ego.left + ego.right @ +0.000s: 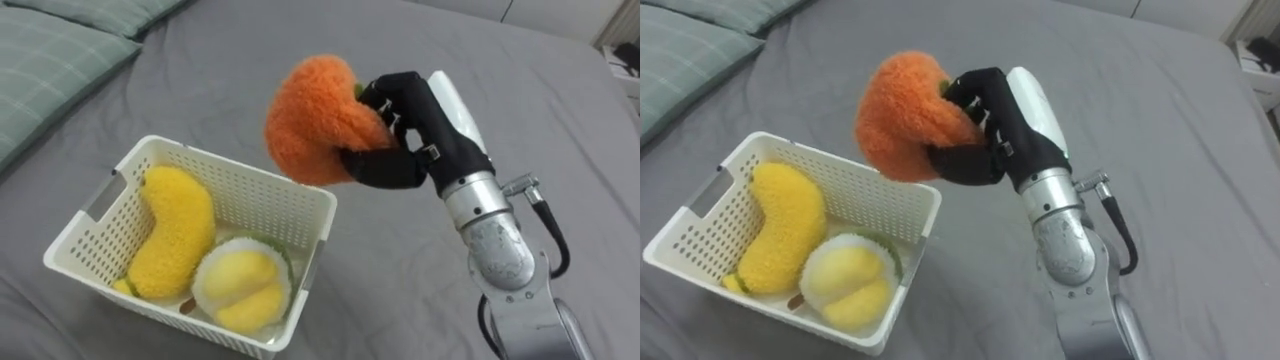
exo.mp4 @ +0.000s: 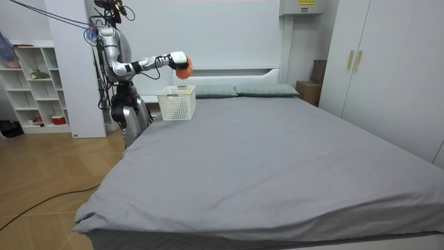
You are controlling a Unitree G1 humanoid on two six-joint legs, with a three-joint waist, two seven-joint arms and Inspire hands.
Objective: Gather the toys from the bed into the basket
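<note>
Orange plush toy (image 1: 312,120), likely soft, light and best squeezed round its middle, is held in the curled fingers of the right hand (image 1: 415,135) above the right rim of the white basket (image 1: 250,190) on the grey bed (image 1: 300,40).

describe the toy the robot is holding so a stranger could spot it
On the grey bed, a white basket sits near the pillows. Above its right rim the right hand grips a fuzzy plush toy. It alone is orange; the curved toy and round toy inside are yellow.
</note>
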